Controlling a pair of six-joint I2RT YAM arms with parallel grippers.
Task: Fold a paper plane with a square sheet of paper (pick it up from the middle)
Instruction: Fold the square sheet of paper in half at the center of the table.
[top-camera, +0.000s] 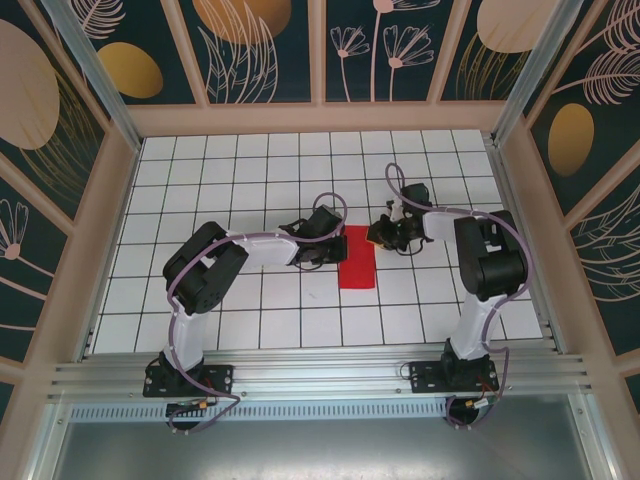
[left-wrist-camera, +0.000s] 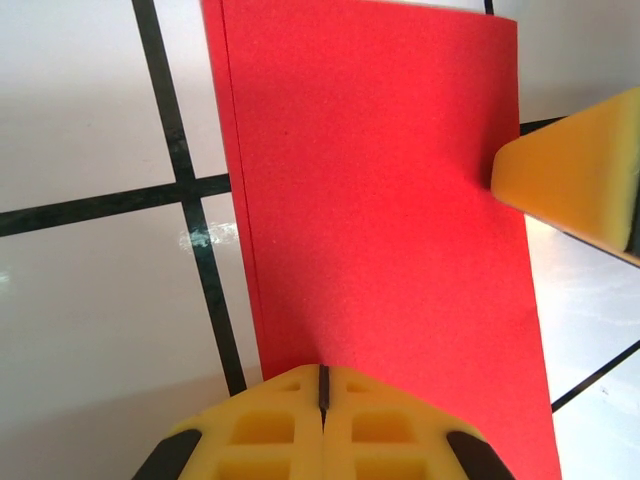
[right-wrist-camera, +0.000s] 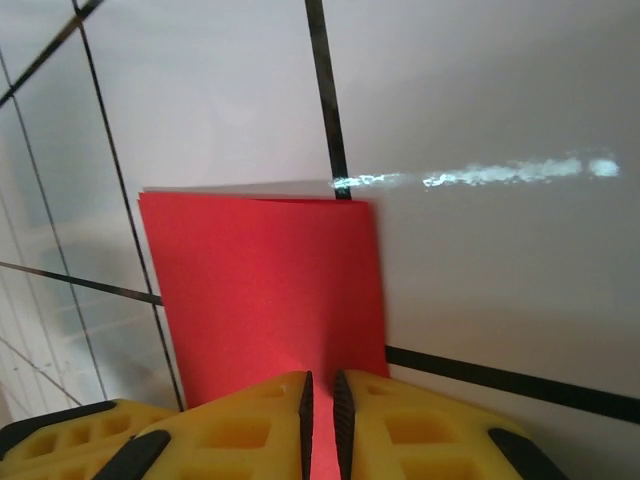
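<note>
The square sheet of paper (top-camera: 357, 258), folded to a red rectangle, lies flat on the white tiled desk (top-camera: 250, 170) between the two arms. The left hand (left-wrist-camera: 322, 390) is fully closed, its tips at the paper's left edge. The right hand (right-wrist-camera: 320, 400) is at the opposite edge, its fingers a narrow slit apart with red showing through; whether it pinches the paper I cannot tell.

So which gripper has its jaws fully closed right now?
The left gripper: its jaws meet with no gap, at the edge of the folded red paper. The right gripper has its jaws a narrow slit apart.
</note>
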